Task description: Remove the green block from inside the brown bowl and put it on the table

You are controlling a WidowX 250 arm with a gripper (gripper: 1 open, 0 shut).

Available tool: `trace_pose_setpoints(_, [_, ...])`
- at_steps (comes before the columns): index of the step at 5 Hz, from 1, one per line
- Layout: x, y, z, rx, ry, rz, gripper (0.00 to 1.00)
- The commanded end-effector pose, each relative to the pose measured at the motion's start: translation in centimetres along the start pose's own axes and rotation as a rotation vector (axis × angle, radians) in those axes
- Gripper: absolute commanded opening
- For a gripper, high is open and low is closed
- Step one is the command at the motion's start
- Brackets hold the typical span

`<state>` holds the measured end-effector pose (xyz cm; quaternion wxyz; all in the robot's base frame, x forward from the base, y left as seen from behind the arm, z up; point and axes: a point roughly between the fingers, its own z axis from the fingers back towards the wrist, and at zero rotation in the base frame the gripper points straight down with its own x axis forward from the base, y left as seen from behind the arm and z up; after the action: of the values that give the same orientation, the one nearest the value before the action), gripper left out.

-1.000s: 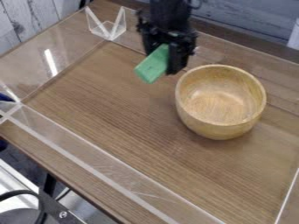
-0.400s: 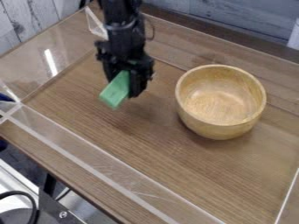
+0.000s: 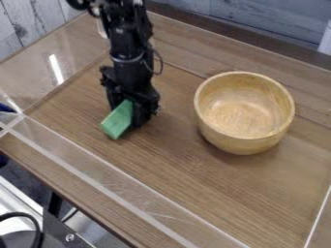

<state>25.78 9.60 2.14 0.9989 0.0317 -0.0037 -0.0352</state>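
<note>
Brown bowl [image 3: 245, 110] empty; claw [image 3: 128, 108] grips green block [image 3: 119, 119]

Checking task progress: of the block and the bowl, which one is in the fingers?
The green block, clamped in the shut fingers low over the table. The bowl sits empty, apart to the right.

Brown wood table [image 3: 195, 184], clear low walls round edges. Tan brown bowl [image 3: 245, 111] sits on it at right. Green block [image 3: 119, 119] low at table, left of bowl, apart from it; cannot tell if touching.
</note>
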Motion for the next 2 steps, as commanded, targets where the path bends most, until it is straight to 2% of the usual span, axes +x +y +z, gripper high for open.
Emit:
trace_pose_setpoints(1, [0.97,0.79,1.51,0.017,-0.042,0.002,0.0])
trace_pose_setpoints(2, [1.02,1.09,2.06,0.014,-0.043,0.009,0.0])
